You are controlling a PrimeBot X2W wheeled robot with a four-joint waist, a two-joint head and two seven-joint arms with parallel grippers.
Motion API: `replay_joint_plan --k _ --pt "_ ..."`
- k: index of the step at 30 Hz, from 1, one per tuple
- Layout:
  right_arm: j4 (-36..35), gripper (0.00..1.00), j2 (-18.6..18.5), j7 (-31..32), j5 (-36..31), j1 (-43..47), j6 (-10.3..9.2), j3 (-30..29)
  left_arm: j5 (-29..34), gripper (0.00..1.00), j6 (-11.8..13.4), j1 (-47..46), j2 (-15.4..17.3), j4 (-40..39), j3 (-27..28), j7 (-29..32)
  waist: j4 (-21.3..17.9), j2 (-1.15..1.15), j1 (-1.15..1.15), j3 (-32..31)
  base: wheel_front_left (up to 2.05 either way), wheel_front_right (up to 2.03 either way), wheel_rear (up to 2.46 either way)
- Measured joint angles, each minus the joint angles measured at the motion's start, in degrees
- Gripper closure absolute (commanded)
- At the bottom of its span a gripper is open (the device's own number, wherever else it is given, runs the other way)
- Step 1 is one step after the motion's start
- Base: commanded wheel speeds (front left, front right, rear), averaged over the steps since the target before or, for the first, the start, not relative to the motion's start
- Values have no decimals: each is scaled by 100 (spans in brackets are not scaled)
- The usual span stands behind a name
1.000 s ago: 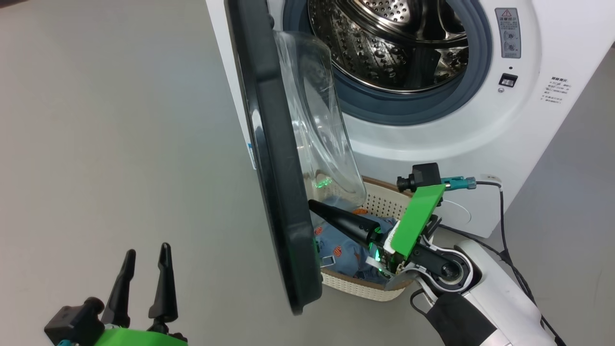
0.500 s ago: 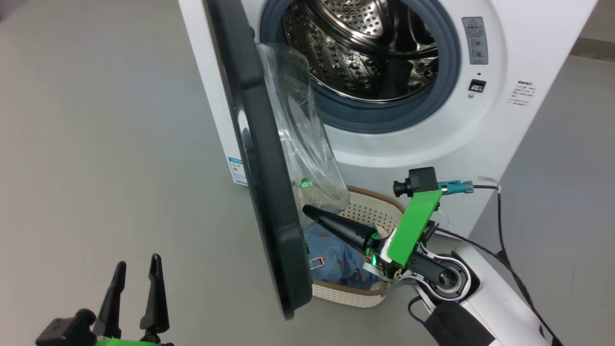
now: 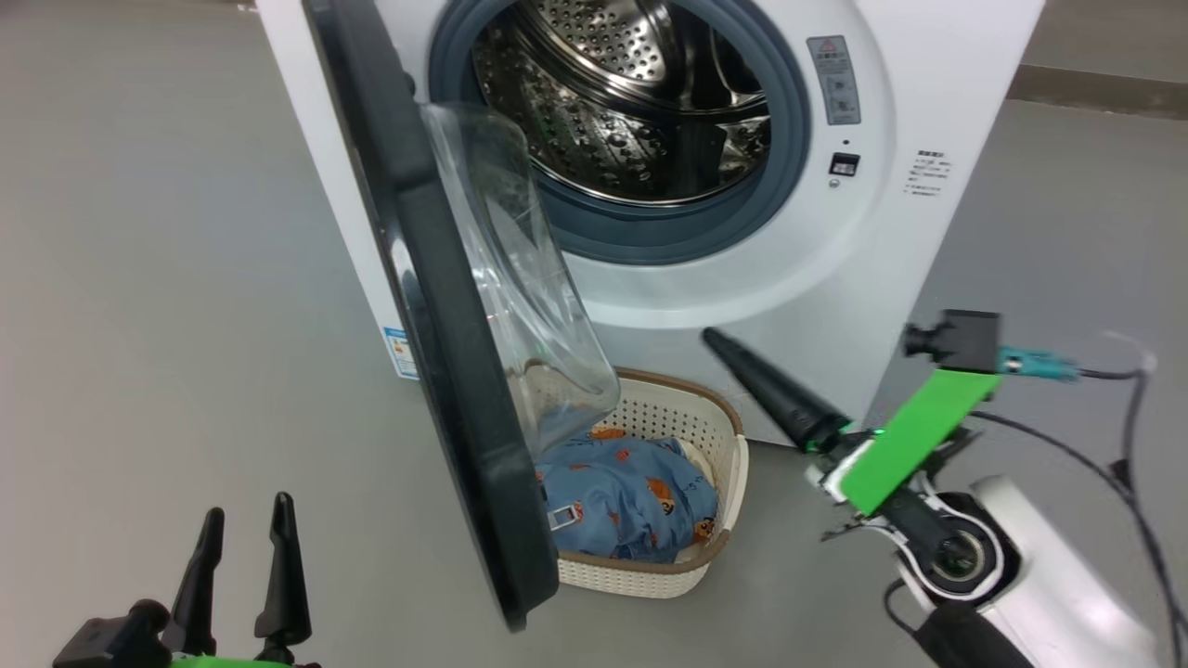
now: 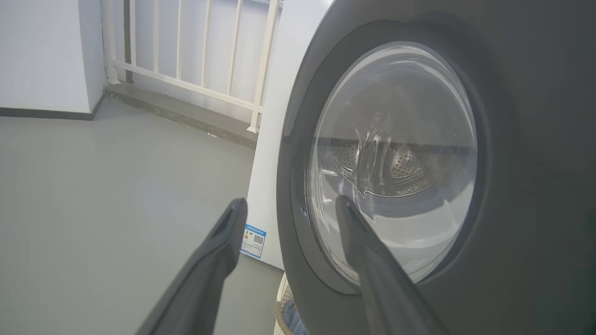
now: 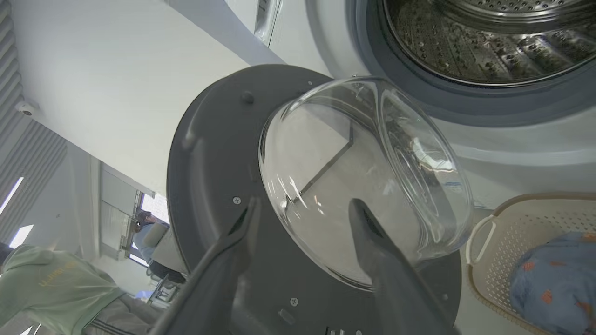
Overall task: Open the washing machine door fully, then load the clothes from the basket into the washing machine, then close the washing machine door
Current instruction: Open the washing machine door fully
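Observation:
The white washing machine (image 3: 835, 260) stands ahead with its steel drum (image 3: 622, 102) exposed. The washing machine door (image 3: 436, 306) hangs open, edge-on to me, its clear dome (image 5: 354, 172) facing the drum. Under the door sits the cream basket (image 3: 733, 436) holding the blue bear-print clothes (image 3: 622, 492). My right gripper (image 3: 719, 341) hovers to the right of the basket, clear of it, and the right wrist view shows my right gripper (image 5: 305, 204) open and empty, pointing at the door's inner side. My left gripper (image 3: 248, 510) is open low at the left; its wrist view has my left gripper (image 4: 291, 202) facing the door's outer ring (image 4: 512, 139).
Black cables (image 3: 1128, 445) trail from the right arm beside the machine. A blue label (image 3: 401, 351) is stuck low on the machine's side. A white railing (image 4: 186, 46) lines the far wall. A person in a green shirt (image 5: 51, 284) stands beyond the door.
The head camera has shifted. My right gripper has drawn back from over the basket beside the door, out to the right, and has gone from shut to open. The left gripper stays open.

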Motion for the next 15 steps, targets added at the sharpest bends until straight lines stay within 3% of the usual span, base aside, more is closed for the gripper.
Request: replay_joint_plan --k 5,11,15 --pt "-122 0 -527 -1031 -453 111 0 136 48 0 0 0 0 -9 7 0 -138 0 0 7 0 0 0" --pt "119 0 -1283 -2452 -1463 227 0 675 60 0 0 12 1 -11 20 0 -259 0 0 -22 0 0 0" --pt "431 0 -1493 -2793 -1956 409 0 576 104 0 0 122 0 -13 43 0 -344 0 0 -38 0 0 0"
